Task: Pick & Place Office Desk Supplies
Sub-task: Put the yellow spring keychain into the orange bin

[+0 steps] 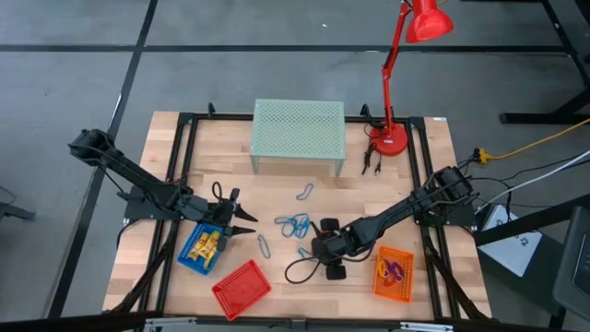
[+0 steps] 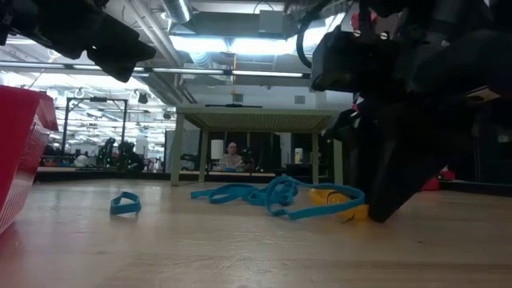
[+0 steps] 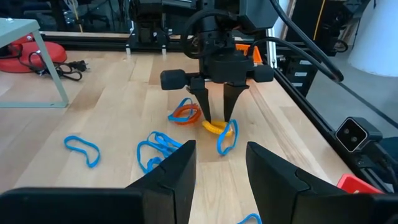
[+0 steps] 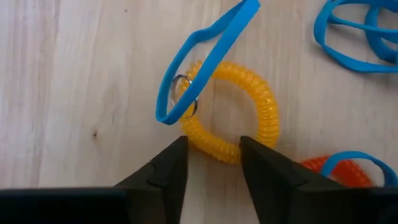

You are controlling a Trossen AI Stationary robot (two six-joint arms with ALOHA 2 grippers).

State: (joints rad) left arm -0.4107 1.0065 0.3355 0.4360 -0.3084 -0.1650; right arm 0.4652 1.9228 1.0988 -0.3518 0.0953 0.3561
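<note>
A yellow coil ring (image 4: 231,102) lies flat on the table with a blue loop (image 4: 205,56) draped over it and an orange coil ring (image 4: 329,169) beside it. My right gripper (image 4: 213,158) points down at the yellow ring, open, one finger on each side of the ring's nearest arc. More blue loops (image 1: 293,225) lie in a tangle next to it. My left gripper (image 3: 221,168) is open and holds nothing; it hovers by the blue basket (image 1: 189,258), which contains yellow pieces (image 1: 208,243). My right gripper comes from above, pointing down, with its two fingers (image 4: 171,165) on either side of the yellow ring's nearest arc (image 4: 211,144), across the coil. The ring lies flat on the table. Whether the fingers touch the coil, I cannot tell.
An orange basket (image 1: 406,293) with purple and orange rings stands right of the right gripper, and a red basket (image 1: 241,288) at the near edge. A green mesh stand (image 1: 299,129) and a red lamp (image 1: 392,138) occupy the far side. Single blue loops (image 1: 305,192) lie scattered.
</note>
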